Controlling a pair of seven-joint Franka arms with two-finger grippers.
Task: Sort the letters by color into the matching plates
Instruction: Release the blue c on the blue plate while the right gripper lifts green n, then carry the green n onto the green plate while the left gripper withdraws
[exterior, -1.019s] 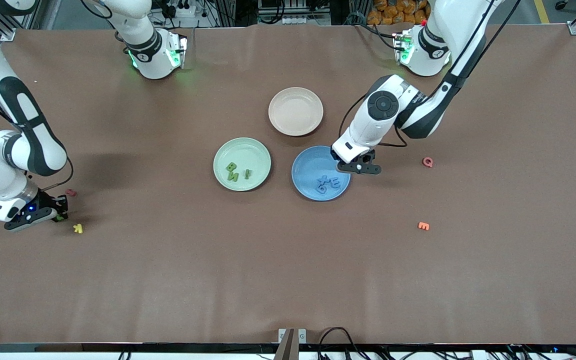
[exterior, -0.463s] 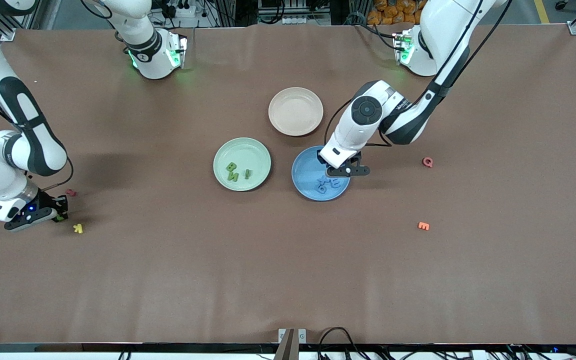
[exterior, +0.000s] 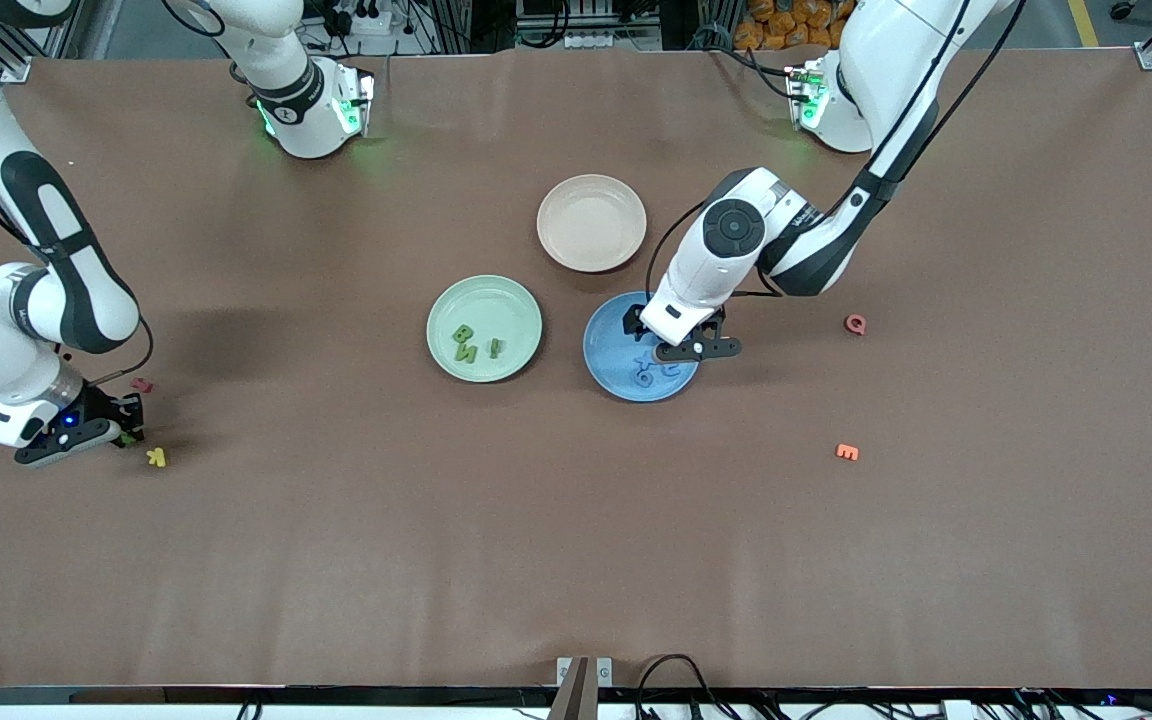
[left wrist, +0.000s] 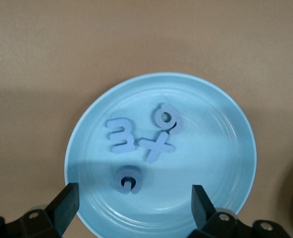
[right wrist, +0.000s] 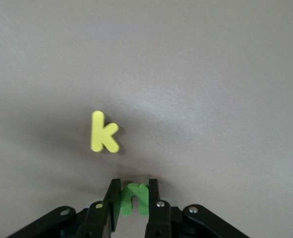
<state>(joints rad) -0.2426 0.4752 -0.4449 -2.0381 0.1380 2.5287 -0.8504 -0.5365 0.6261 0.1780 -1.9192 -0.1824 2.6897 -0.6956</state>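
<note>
In the blue plate [left wrist: 235, 148] we see four blue letters [left wrist: 122, 136] lying flat: a 3, an x, a 9 and a c. The left gripper [left wrist: 131, 206] hovers just over that plate, its fingers [left wrist: 64, 203] spread wide with nothing between them. The green plate [exterior: 511, 300], beside the blue one toward the right arm's end of the counter [exterior: 576, 560], carries three green letters [exterior: 464, 342]. The fourth green letter [right wrist: 135, 197] sits pinched between the closed fingers of the right gripper [right wrist: 132, 201], low at the right arm's end of the counter, well apart from both plates. A yellow k [right wrist: 103, 132] lies just beside it, a pink letter [exterior: 141, 384] close by. A cream plate [exterior: 626, 205] is empty; a red letter [exterior: 855, 324] and an orange letter [exterior: 847, 452] lie toward the left arm's end.

We judge the risks are these: the pinch on the green piece looks narrow, so it could slip out on the long carry; a low sweep might also nudge the yellow k. The left arm, lifting away, could clip the blue plate's rim and shift it
</note>
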